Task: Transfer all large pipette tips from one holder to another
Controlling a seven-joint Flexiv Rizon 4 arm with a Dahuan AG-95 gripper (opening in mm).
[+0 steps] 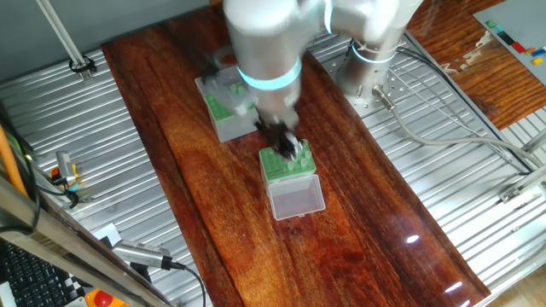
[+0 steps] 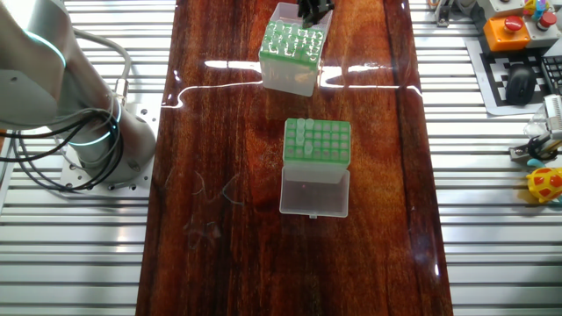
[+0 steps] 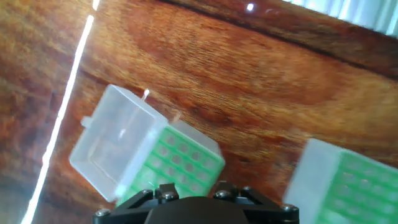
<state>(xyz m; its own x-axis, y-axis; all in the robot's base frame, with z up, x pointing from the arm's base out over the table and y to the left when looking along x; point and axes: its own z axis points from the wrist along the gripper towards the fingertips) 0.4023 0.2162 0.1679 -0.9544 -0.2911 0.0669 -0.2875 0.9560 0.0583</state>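
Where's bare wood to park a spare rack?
Widest: tabletop past the whitish lid of the grey-sided box. Also the strips flanking both boxes. Tight: the gap between that box and the clear-sided box, with the pincer over the latter.

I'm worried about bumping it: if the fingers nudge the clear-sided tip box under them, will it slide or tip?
It would probably slide: the clear-sided box looks like thin, light plastic, and it sits on a glossy wooden table. Its open lid lies flat alongside, which likely braces it against tipping that way.
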